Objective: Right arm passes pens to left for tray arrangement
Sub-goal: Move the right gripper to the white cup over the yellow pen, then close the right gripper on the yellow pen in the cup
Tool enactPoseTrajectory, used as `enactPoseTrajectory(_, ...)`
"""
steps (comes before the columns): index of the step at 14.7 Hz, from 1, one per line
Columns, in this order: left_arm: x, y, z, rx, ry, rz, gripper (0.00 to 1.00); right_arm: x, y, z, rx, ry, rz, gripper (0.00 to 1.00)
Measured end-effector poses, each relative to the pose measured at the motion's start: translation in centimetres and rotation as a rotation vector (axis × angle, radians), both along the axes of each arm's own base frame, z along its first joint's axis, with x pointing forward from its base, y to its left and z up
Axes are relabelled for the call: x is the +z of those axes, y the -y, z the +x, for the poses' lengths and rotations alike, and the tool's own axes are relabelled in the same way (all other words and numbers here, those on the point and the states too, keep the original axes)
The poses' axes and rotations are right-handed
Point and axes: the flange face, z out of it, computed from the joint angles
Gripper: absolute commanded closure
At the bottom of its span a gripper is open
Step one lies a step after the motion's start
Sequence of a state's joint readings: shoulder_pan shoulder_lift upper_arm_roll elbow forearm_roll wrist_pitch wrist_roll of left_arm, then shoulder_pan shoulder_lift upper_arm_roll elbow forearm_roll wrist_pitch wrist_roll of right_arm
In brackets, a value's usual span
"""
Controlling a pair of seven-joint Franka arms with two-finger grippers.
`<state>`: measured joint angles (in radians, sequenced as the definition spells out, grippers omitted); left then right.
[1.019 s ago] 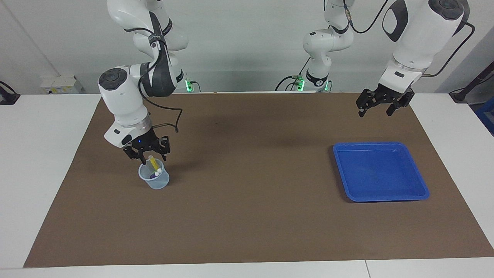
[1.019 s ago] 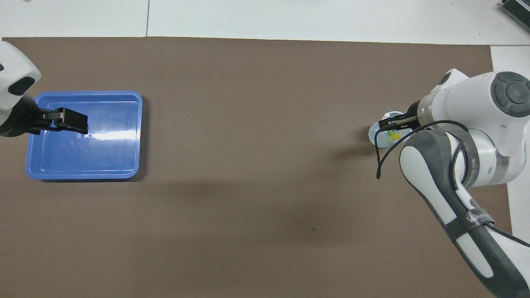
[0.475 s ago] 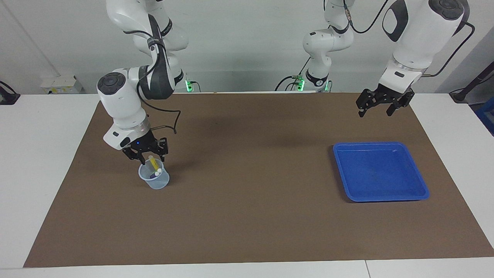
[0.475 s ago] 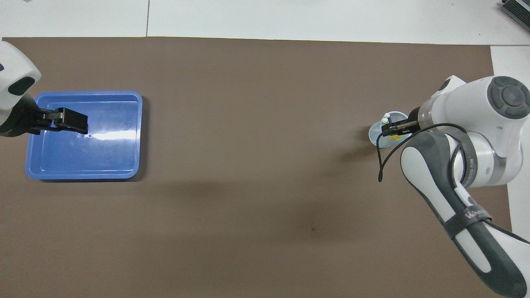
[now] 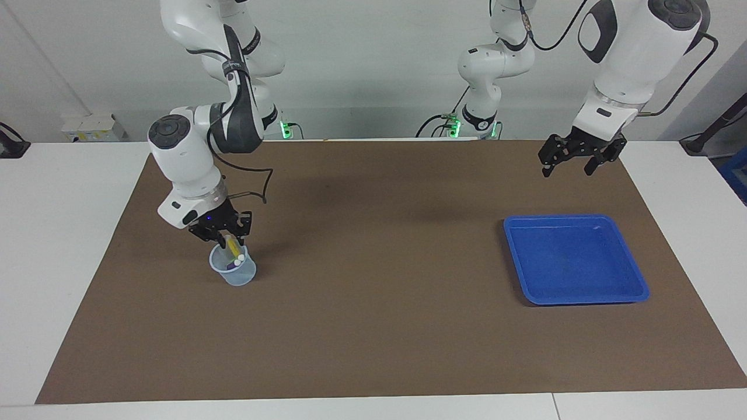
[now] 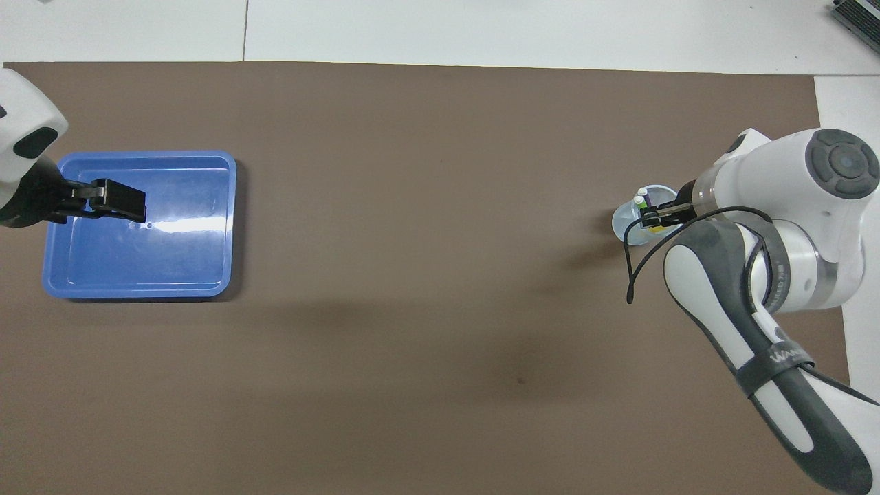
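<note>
While my left arm waits, its claw [image 5: 567, 166] hangs high over the tray's end of the brown mat [image 5: 373, 326], pointing down, jaws wide apart. My right arm bends at the elbow, wrist tipped down, and its claw [image 5: 229, 238] sits right on top of the clear cup [image 5: 236, 275] at my right arm's end. The pens [image 5: 235, 252] stand in that cup, long axis near upright, pale caps up, with the yellow one [image 5: 232, 244] leaning. That claw doesn't have it clamped yet. The blue tray [image 5: 575, 262] lies flat.
</note>
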<state>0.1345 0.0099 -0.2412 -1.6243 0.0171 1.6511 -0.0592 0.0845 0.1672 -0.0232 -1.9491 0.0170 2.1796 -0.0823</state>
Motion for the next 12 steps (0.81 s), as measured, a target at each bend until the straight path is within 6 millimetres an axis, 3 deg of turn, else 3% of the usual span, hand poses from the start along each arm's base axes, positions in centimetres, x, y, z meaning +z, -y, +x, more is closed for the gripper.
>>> enactPoseTrajectory(6,0.0,0.0,0.0,0.000,0.000,0.000,0.00,-0.5,0.1,-0.3,-0.005,-0.026,-0.001,0.56)
enactPoseTrajectory(10,0.0,0.0,0.0,0.000,0.000,0.000,0.00,-0.8,0.4,-0.6,-0.010,-0.048,-0.003,0.66)
enactPoseTrajectory(12,0.0,0.0,0.0,0.000,0.000,0.000,0.00,-0.8,1.0,-0.6,-0.021,-0.051,-0.002,0.66)
